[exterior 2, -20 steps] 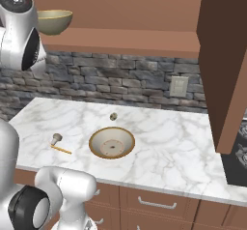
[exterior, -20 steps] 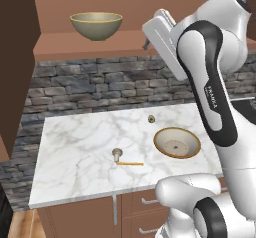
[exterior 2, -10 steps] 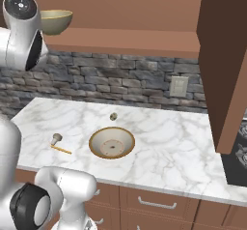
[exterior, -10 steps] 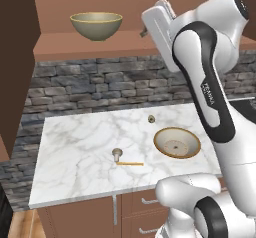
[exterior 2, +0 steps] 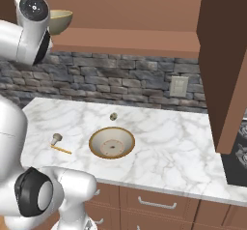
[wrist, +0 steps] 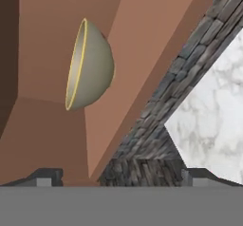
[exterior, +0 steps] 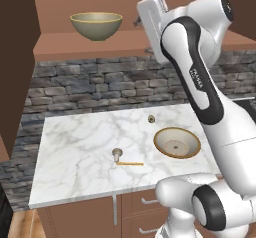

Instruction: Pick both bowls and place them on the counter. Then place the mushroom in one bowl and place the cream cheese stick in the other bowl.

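The deep olive-tan bowl (exterior: 96, 25) stands on the brown shelf (exterior: 75, 44) above the stone wall. My gripper (exterior: 137, 20) hangs at shelf height just right of it, apart from it. In the hand view the gripper (wrist: 121, 177) is open and empty, and this bowl (wrist: 90, 64) appears rolled on its side ahead. The shallow beige bowl (exterior: 176, 142) sits on the counter (exterior: 75, 152) at the right. The mushroom (exterior: 117, 153) stands near the counter's middle. The cream cheese stick (exterior: 130, 163) lies just in front of it.
A small dark knob (exterior: 151, 118) sits on the counter behind the beige bowl. A wall outlet (exterior 2: 178, 85) is on the stone backsplash. A tall brown cabinet (exterior 2: 224, 55) hangs at the right. Brown drawers (exterior 2: 154, 202) run under the counter.
The hand has risen and shifted a little left, closer to the olive-tan bowl on the shelf. The jaws stay open. Nothing on the counter moved.
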### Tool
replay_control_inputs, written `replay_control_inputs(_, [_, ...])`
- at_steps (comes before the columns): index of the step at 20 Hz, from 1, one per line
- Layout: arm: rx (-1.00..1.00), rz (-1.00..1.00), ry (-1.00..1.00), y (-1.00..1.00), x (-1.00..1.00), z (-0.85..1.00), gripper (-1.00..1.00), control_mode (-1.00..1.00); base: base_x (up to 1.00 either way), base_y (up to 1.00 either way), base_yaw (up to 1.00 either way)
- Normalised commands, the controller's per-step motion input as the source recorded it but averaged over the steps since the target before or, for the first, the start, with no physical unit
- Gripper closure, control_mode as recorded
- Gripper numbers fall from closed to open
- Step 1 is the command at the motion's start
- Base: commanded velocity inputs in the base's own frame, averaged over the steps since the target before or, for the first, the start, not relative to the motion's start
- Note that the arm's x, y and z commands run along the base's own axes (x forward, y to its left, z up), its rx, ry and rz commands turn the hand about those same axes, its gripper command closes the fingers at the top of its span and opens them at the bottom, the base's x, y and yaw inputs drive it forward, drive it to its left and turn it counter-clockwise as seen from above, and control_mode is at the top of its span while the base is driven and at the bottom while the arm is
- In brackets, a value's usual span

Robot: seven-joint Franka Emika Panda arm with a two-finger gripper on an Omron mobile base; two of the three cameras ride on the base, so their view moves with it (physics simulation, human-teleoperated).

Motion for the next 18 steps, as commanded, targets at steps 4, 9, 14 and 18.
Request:
replay_control_inputs(4, [0.05,0.00,0.00,0.14,0.47,0.14,-1.00,-1.00,0.00,0.00,0.00])
replay_control_inputs(9, [0.01,0.00,0.00,0.16,0.44,0.10,-1.00,-1.00,0.00,0.00,0.00])
replay_control_inputs(14, [0.00,0.00,0.00,0.14,0.39,0.02,-1.00,-1.00,0.00,0.00,0.00])
replay_control_inputs(18, [0.00,0.00,0.03,0.09,0.38,0.00,-1.00,-1.00,0.00,0.00,0.00])
